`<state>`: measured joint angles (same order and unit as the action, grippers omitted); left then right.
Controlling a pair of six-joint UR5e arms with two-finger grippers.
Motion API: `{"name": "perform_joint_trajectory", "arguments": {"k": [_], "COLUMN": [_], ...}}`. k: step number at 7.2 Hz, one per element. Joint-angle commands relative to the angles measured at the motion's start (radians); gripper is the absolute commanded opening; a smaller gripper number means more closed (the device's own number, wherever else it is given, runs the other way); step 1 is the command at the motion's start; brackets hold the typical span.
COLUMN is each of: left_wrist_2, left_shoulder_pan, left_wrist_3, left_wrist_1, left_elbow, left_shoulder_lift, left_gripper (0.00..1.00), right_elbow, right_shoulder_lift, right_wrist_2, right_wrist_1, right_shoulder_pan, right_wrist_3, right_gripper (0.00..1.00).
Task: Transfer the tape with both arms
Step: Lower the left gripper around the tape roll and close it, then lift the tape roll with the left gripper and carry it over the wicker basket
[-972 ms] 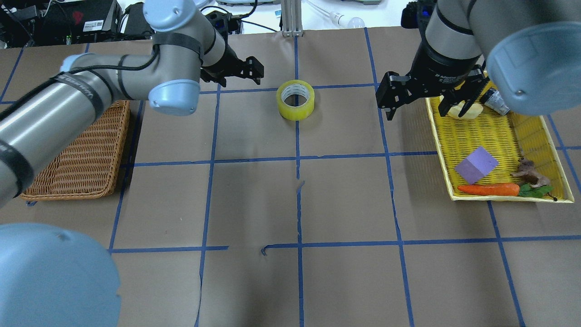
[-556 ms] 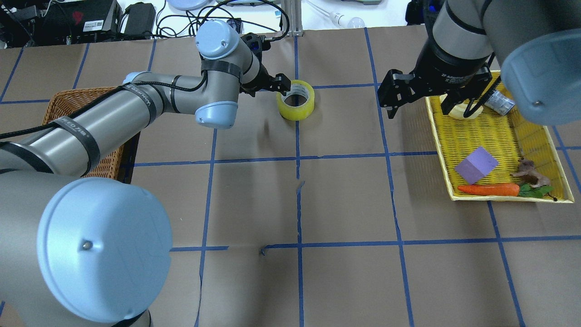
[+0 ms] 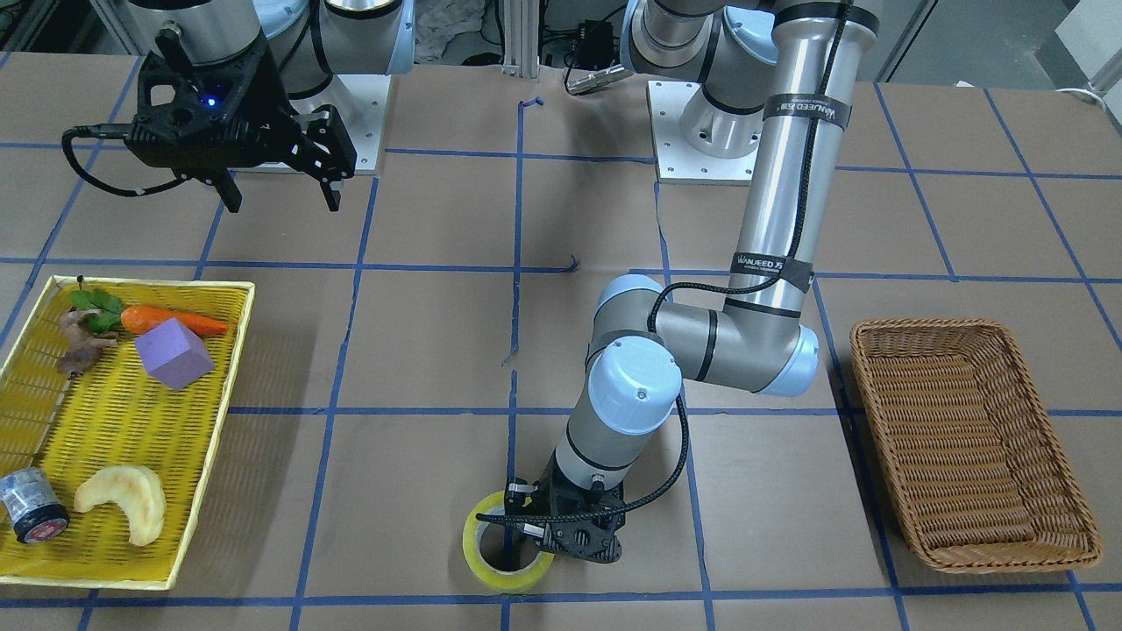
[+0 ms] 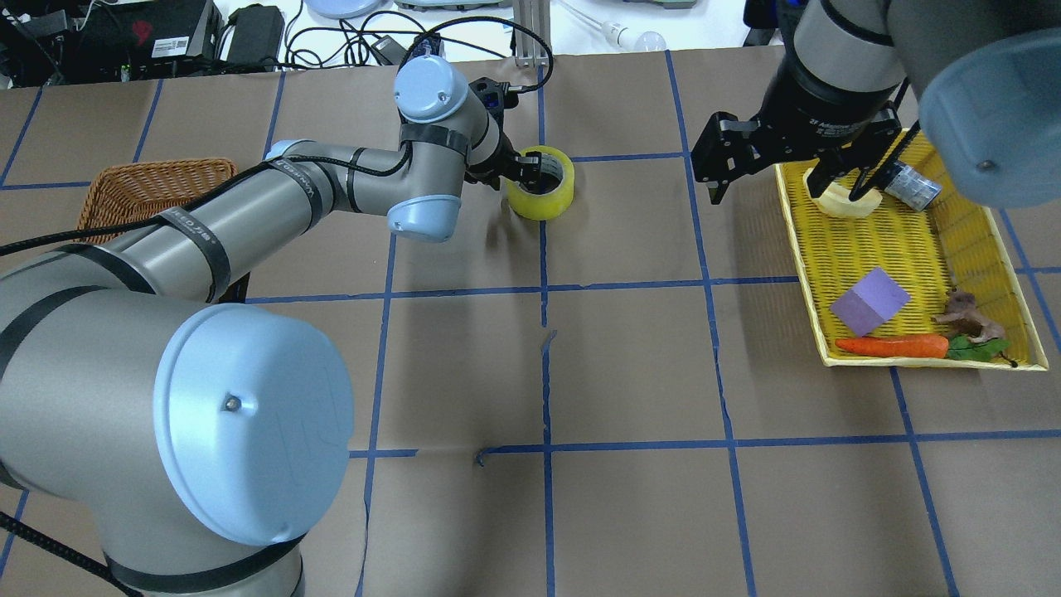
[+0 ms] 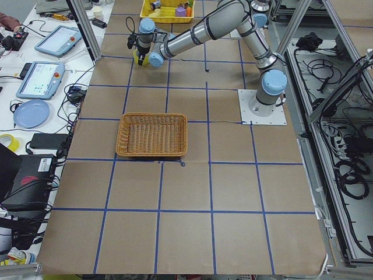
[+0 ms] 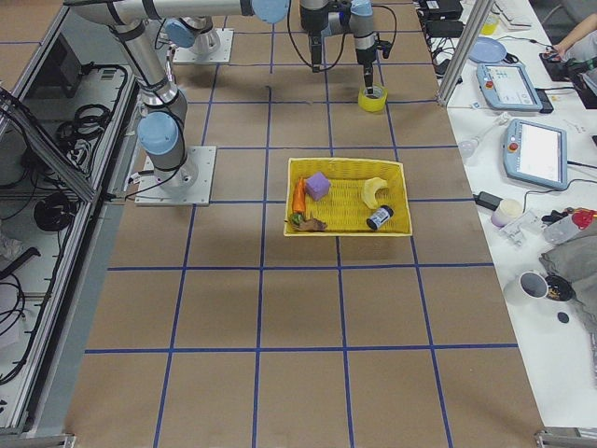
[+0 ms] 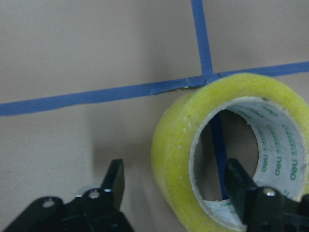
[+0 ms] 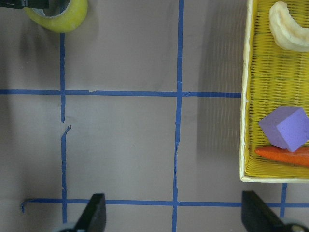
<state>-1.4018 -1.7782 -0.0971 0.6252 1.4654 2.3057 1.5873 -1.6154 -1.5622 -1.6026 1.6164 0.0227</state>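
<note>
The yellow tape (image 4: 543, 197) lies flat on the table at the far middle, on a blue line crossing. It also shows in the front view (image 3: 491, 571), the left wrist view (image 7: 176, 140) and the right wrist view (image 8: 58, 19). My left gripper (image 4: 522, 166) is open and down at the tape. One finger (image 7: 239, 186) is inside the pale core and the other finger (image 7: 113, 179) is outside, with the ring's near wall between them. My right gripper (image 4: 783, 178) is open and empty, held above the table by the tray's left edge; it also shows in the front view (image 3: 282, 194).
A yellow tray (image 4: 912, 240) at the right holds a purple cube (image 4: 870, 300), a carrot (image 4: 891, 346), a pale crescent (image 4: 845, 203), a small silver cylinder (image 4: 912, 184) and a brown root. A wicker basket (image 4: 141, 186) sits at the left, partly under my left arm.
My left arm has swung right and come down to the tape; its fingers now straddle the ring's wall. My right gripper has hardly moved and stays open.
</note>
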Motion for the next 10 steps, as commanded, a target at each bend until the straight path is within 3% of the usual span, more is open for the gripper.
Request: {"name": "perform_joint_trajectory", "arguments": {"k": [1, 2, 3, 5, 6, 8, 10], "left_wrist_2": [-0.005, -0.006, -0.013, -0.043, -0.046, -0.122, -0.132], "left_shoulder_pan": [-0.003, -0.001, 0.012, 0.154, 0.246, 0.444, 0.630], "left_wrist_3": [0.000, 0.004, 0.022, 0.197, 0.311, 0.524, 0.682], "left_wrist_1": [0.048, 0.100, 0.245, 0.692, 0.803, 0.858, 0.861], "left_elbow": [-0.002, -0.014, -0.080, -0.286, -0.318, -0.309, -0.219], "left_shoulder_lift": [-0.029, -0.057, -0.099, -0.190, -0.236, -0.293, -0.307], "left_gripper": [0.00, 0.00, 0.00, 0.00, 0.00, 0.00, 0.00], "right_elbow": [-0.117, -0.131, -0.129, -0.128, -0.127, -0.127, -0.115], "right_shoulder_lift": [0.069, 0.080, 0.078, 0.074, 0.072, 0.072, 0.069], "right_wrist_2": [-0.001, 0.001, 0.005, 0.005, 0.005, 0.004, 0.005], "right_wrist_1": [0.088, 0.102, 0.096, 0.096, 0.096, 0.098, 0.095], "right_shoulder_pan": [-0.016, -0.013, -0.013, -0.012, -0.012, -0.010, -0.010], "right_wrist_3": [0.000, 0.000, 0.000, 0.000, 0.002, 0.000, 0.000], "right_gripper": [1.00, 1.00, 1.00, 1.00, 1.00, 1.00, 1.00]}}
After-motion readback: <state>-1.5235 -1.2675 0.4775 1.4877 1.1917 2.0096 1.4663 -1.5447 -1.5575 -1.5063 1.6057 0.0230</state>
